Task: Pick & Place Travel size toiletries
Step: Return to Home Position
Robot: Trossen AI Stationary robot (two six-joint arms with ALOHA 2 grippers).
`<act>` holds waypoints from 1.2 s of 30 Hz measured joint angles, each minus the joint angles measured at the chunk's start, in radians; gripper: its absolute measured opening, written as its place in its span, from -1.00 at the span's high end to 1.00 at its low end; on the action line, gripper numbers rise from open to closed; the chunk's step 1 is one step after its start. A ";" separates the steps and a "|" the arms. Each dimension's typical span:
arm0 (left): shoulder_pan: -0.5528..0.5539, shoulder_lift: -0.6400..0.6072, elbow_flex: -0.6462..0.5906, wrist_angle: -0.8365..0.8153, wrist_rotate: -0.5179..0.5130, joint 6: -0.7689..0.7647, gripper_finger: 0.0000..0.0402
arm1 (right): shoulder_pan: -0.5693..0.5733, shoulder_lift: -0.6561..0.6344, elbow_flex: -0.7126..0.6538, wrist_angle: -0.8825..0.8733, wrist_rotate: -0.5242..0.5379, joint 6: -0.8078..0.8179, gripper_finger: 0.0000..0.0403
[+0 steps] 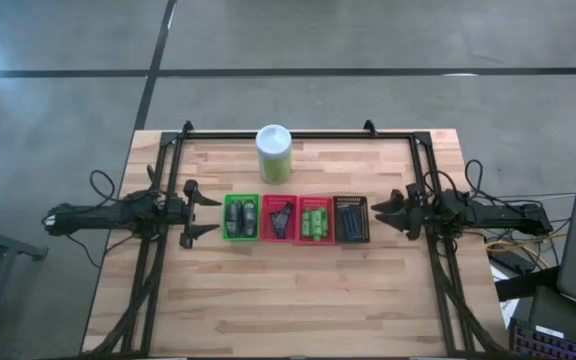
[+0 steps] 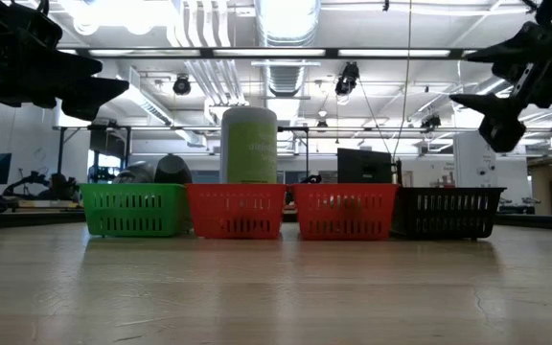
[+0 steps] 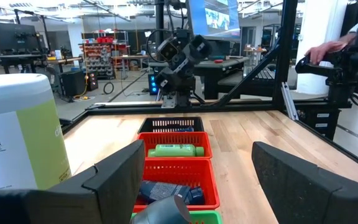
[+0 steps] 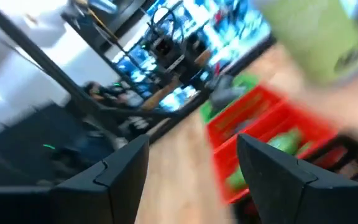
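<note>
Four small mesh baskets stand in a row mid-table. The green basket [image 1: 240,217] holds dark grey oval bottles [image 3: 164,213]. A red basket [image 1: 279,219] holds dark capped bottles [image 3: 166,190]. The second red basket [image 1: 317,219] holds bright green bottles [image 3: 174,150]. The black basket [image 1: 352,219] holds dark-blue sticks. My left gripper [image 1: 208,211] is open and empty, left of the green basket and above the table [image 3: 197,180]. My right gripper [image 1: 384,214] is open and empty, right of the black basket [image 4: 191,180].
A tall white-and-green canister [image 1: 274,153] stands behind the baskets, toward the far edge. Bare wood lies in front of the row [image 1: 288,290]. Both arms hang above table height in the low view [image 2: 56,77]. A person's hand [image 3: 325,50] shows beyond the table's right side.
</note>
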 joint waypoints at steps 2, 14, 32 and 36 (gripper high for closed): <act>0.000 0.000 0.000 0.000 0.000 0.000 -0.50 | 0.000 0.001 0.000 0.016 0.035 -0.144 -0.18; 0.000 0.000 0.000 0.000 0.000 0.000 -0.50 | -0.012 0.000 0.000 0.070 -0.011 -0.846 -0.30; 0.000 0.000 0.000 0.000 0.000 0.000 -0.50 | -0.040 0.000 0.000 -0.012 -0.025 -0.861 -0.59; 0.000 0.000 0.000 0.000 0.000 0.000 -0.50 | -0.039 0.000 0.000 -0.012 -0.025 -0.857 -0.65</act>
